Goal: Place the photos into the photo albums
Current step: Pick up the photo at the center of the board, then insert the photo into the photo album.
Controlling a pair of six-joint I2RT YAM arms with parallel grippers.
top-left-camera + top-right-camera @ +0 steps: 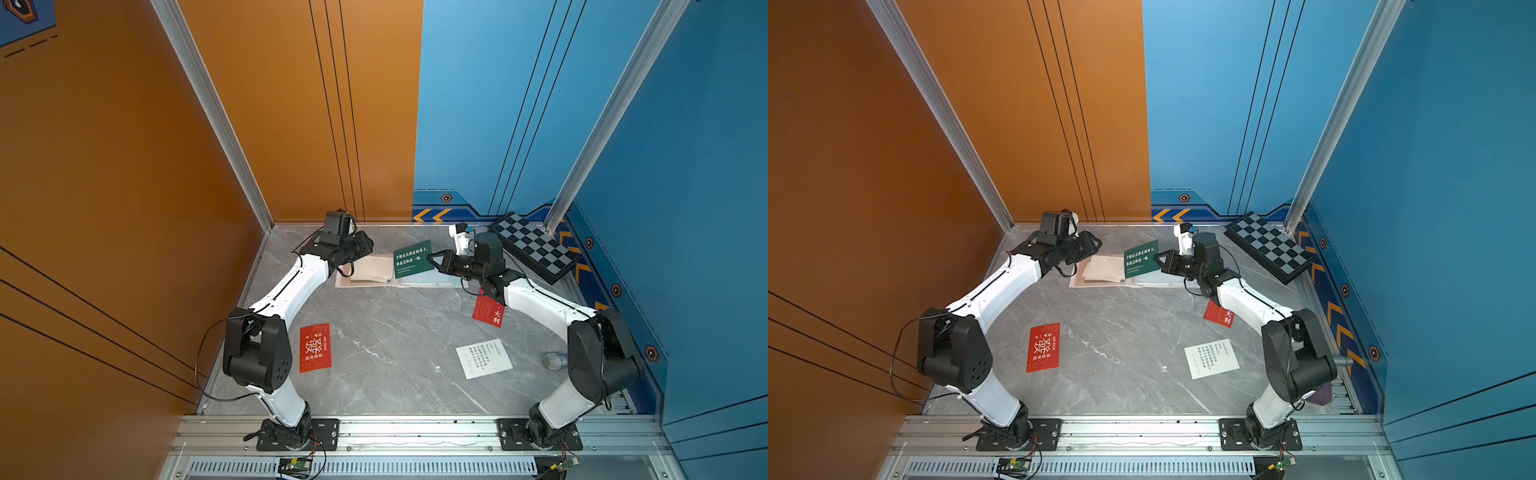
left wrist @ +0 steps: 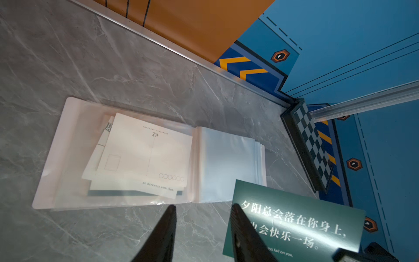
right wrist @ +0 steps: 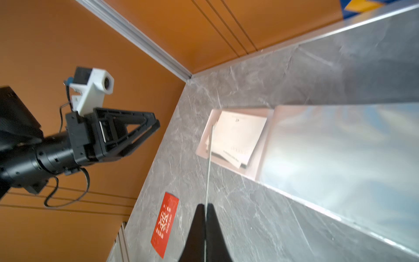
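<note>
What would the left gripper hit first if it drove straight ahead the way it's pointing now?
Probably the dark green printed card held by the right gripper: its edge sits just ahead of one finger of the left gripper. The open pale pink photo album lies beyond. Depth is unclear.

Robot lab cell: aluminium rails, coloured panel walls.

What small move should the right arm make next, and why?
Probably lower the green card toward the open album: the right end effector pinches it in the air near the clear pages, and the left end effector stands open.
</note>
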